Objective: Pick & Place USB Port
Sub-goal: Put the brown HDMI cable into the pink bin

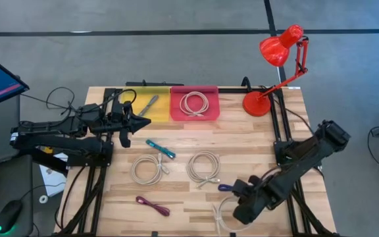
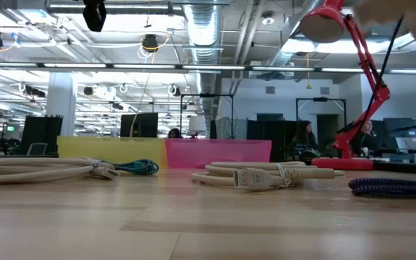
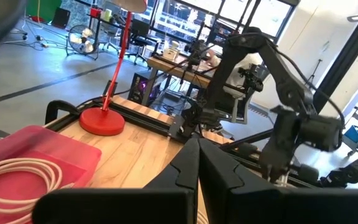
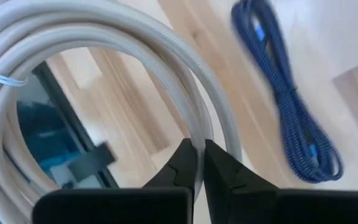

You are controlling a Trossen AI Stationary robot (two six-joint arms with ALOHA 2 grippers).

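My right gripper [image 4: 197, 155] is over the table's near right part [image 1: 237, 201], shut on a white cable coil [image 1: 222, 214] at the near edge. A dark blue braided cable [image 4: 291, 106] lies on the wood just beyond it [image 1: 226, 187]. My left gripper [image 3: 197, 149] hovers shut and empty at the table's left [image 1: 137, 122], beside the yellow bin [image 1: 147, 89]. The yellow bin holds a grey cable [image 1: 149, 104]. The pink bin [image 1: 212, 115] holds a white coil [image 1: 194, 103]. My right gripper pinches the white coil's strands [image 4: 219, 127] between its two fingertips, at one side of the loop. The fingers lie across the strands. The loop fans out beyond the fingers, and floor shows through it past the table's near edge.
Two more white coils [image 1: 149, 168] [image 1: 204, 166], a teal cable [image 1: 160, 148] and a magenta cable [image 1: 153, 206] lie on the table's middle. A red desk lamp [image 1: 258, 103] stands at the far right corner. Bare wood lies between the coils and the bins.
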